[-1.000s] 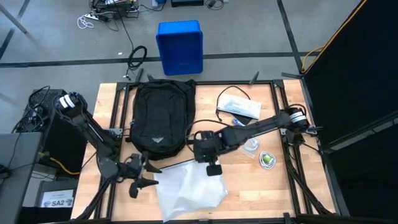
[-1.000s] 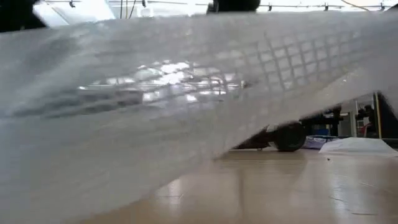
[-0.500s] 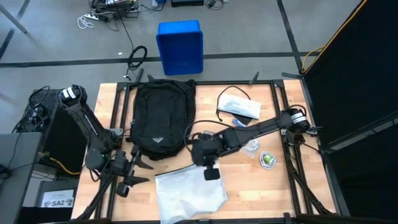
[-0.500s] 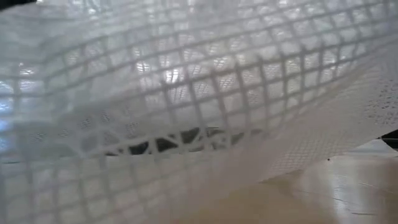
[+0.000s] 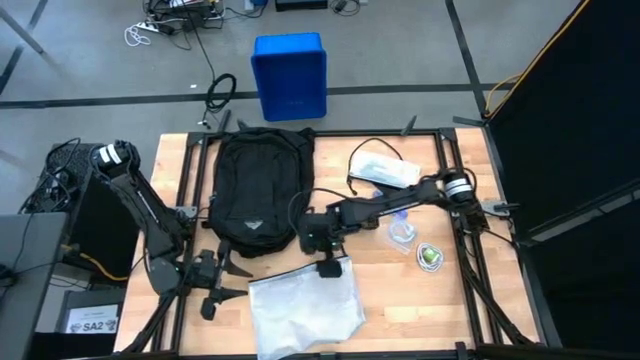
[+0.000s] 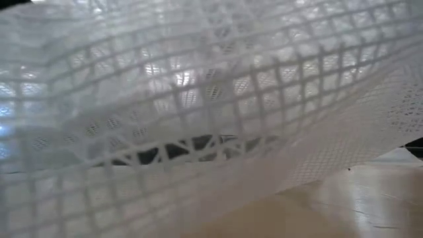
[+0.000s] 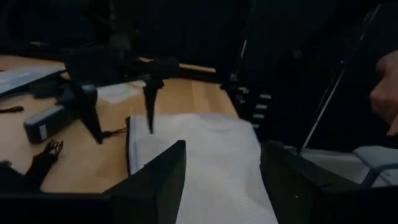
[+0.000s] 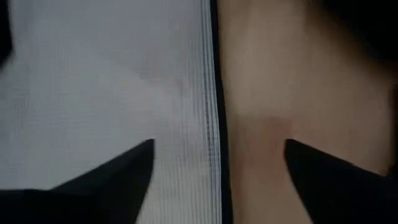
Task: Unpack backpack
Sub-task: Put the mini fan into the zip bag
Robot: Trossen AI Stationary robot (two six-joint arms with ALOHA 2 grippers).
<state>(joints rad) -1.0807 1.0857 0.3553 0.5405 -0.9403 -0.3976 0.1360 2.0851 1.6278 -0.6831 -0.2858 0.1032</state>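
Observation:
The black backpack lies flat at the table's far left. A white mesh bag lies flat near the front edge and fills the low view. My right gripper hangs open over the bag's far edge, with one finger on each side of the seam and neither touching it. My left gripper stands open at the table's left edge, clear of the bag.
A white pouch with a black cord lies at the far right. A small clear item and a round green item lie to the right of my right arm. A blue bin stands on the floor beyond the table. A person's hand shows beside the table.
My right gripper has opened and let go of the mesh bag, and has come down over its far edge. The bag, held up by my right gripper a second ago, has dropped flat on the table. My left gripper has stayed near the table's left edge.

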